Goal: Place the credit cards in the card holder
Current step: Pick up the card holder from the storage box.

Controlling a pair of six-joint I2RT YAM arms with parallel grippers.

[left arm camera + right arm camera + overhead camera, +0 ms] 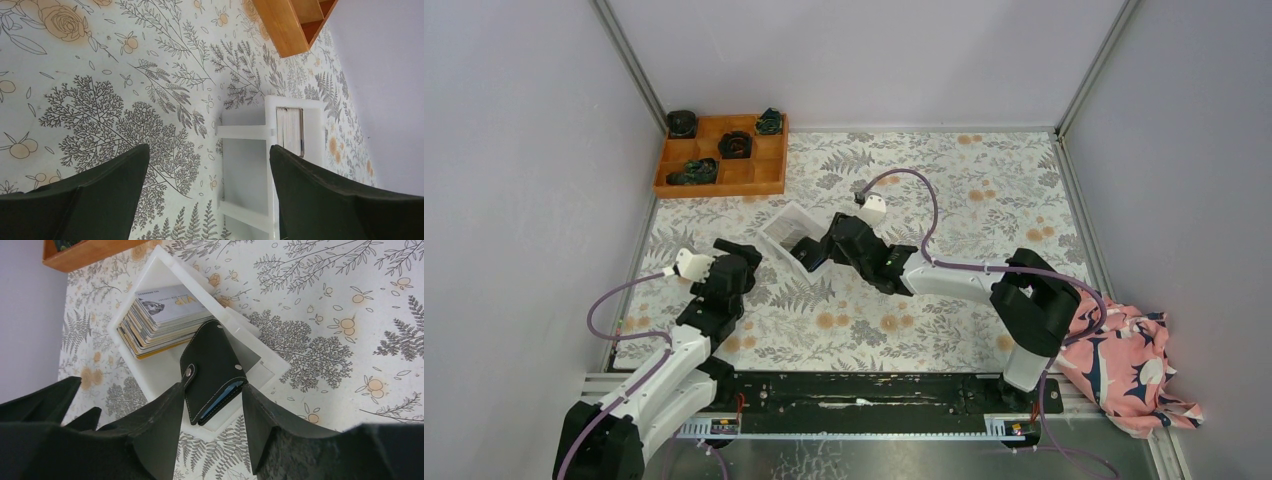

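Observation:
A stack of credit cards (pixel 160 315), whitish on top with orange-yellow edges below, lies in the far half of a white tray (pixel 165 265). The black card holder (pixel 212 365) leans folded in the tray's near half, with a bluish lining showing at its lower edge. My right gripper (pixel 214 387) is part open around the card holder, one fingertip at the clasp tab and the other at the opposite corner. My left gripper (pixel 210 150) hovers wide open and holds nothing, just left of the tray (pixel 245 132); the cards (pixel 290 130) show edge-on in it.
An orange compartmented box (pixel 721 155) with dark items sits at the back left corner. A pink patterned cloth (pixel 1124 360) lies at the right near edge. Grey walls enclose the floral-printed table (pixel 984 190) on three sides.

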